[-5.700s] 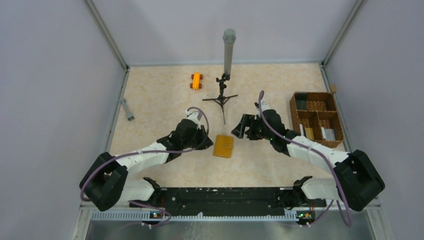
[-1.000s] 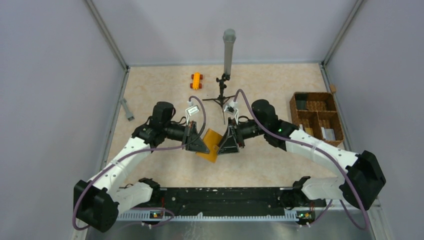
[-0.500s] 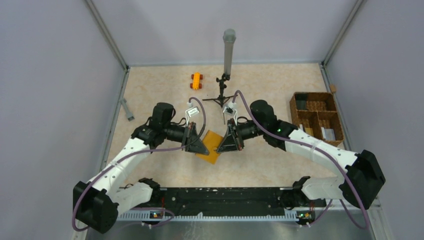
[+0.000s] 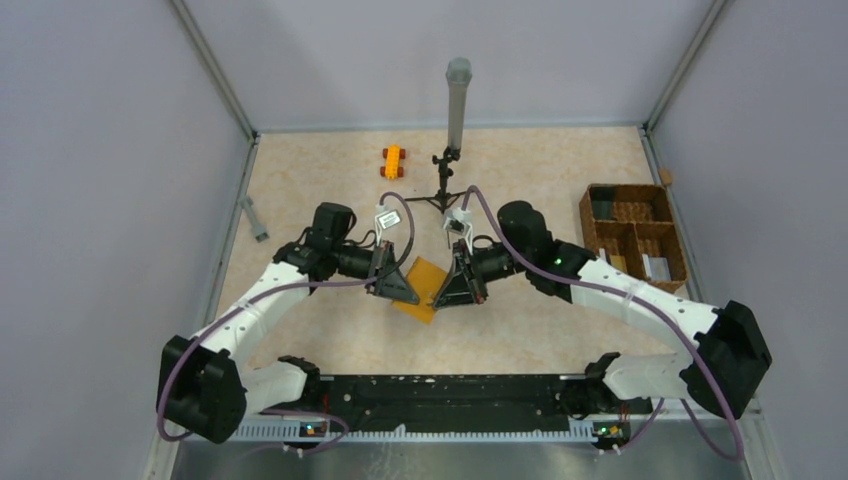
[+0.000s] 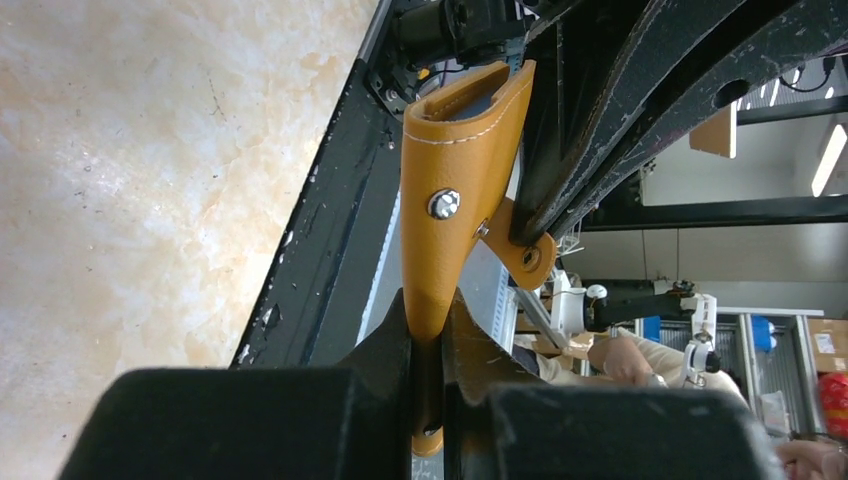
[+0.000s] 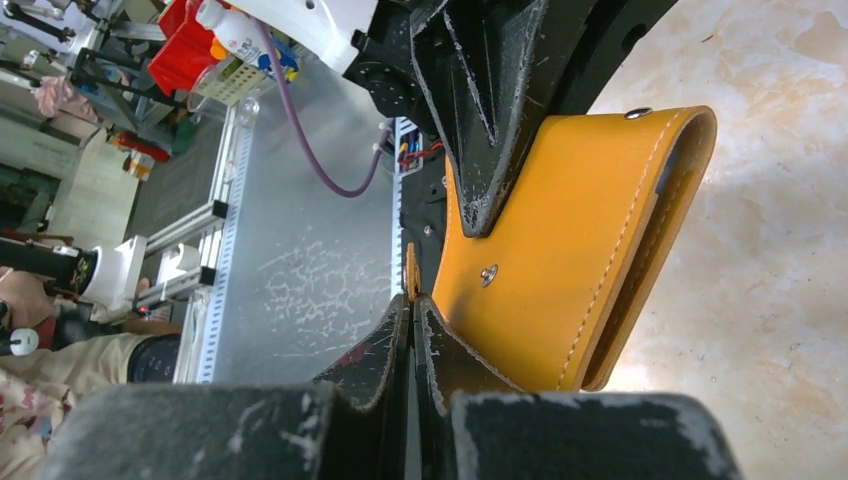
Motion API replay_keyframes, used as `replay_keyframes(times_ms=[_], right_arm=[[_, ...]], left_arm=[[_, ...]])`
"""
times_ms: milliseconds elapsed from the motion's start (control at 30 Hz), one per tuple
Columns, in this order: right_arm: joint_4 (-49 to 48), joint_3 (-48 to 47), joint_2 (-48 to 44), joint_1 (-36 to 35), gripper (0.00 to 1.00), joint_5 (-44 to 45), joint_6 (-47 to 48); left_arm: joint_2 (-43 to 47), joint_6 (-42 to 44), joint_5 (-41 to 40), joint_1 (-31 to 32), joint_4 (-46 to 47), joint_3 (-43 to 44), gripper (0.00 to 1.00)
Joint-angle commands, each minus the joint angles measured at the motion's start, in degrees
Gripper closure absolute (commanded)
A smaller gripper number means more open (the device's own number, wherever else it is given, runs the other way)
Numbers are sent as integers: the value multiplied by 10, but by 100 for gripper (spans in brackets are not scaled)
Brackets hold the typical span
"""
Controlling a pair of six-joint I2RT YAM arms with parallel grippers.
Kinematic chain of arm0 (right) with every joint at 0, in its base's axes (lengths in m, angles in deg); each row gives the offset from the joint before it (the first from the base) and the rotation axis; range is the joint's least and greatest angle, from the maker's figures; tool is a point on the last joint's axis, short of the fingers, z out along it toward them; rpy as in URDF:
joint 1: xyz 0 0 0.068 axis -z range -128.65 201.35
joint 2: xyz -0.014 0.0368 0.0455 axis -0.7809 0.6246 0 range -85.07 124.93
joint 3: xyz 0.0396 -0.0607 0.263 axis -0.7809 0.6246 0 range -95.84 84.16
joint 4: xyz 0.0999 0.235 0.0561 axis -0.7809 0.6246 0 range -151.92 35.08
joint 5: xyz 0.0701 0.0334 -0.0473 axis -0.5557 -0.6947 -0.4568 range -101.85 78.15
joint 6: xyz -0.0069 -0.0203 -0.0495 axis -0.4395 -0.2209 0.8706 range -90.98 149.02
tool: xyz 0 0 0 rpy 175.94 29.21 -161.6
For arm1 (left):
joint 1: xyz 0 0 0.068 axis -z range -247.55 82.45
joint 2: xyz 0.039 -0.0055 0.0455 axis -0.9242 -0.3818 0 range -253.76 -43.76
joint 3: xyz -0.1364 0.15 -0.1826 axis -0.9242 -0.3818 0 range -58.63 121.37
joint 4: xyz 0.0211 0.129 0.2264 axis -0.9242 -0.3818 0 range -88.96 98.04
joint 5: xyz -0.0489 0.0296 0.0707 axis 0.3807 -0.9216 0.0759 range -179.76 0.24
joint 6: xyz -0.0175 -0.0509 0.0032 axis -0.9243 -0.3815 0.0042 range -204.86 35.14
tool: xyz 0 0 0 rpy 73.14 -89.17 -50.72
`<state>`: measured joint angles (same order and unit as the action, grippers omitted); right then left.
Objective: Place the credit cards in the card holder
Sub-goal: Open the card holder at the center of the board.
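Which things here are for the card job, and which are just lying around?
For the job: card holder, pinched by the left tool and the right tool. I can't spot the credit cards.
Lying about: toy car, stand with grey tube, wicker basket, grey bar by the left wall.

Your top camera looked down from afar on the flat mustard-orange leather wallet (image 4: pixel 424 275); both wrist cameras faced it close.

We are in a robotics lab. We see grey panel walls (image 4: pixel 100 150), slotted aluminium rails (image 6: pixel 222 180) and metal storage racks (image 5: pixel 775 350).
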<state>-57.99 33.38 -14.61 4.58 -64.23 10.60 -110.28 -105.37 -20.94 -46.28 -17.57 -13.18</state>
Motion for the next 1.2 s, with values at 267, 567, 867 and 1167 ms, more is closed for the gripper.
replay_keyframes(times_ms=[267,567,867,1167], right_arm=[[18,-18,-58,-19,56,172,-1],[-63,37,1,-33,39,452,-166],[-88,5,114,-56,39,446,-236],[-87,-30,207,-82,52,466,-282]], left_arm=[[45,-30,-246,-12,38,-16,100],[153,-175,-374,16,208,-160,100],[156,-221,-402,32,252,-211,100],[142,-216,-410,35,264,-217,100]])
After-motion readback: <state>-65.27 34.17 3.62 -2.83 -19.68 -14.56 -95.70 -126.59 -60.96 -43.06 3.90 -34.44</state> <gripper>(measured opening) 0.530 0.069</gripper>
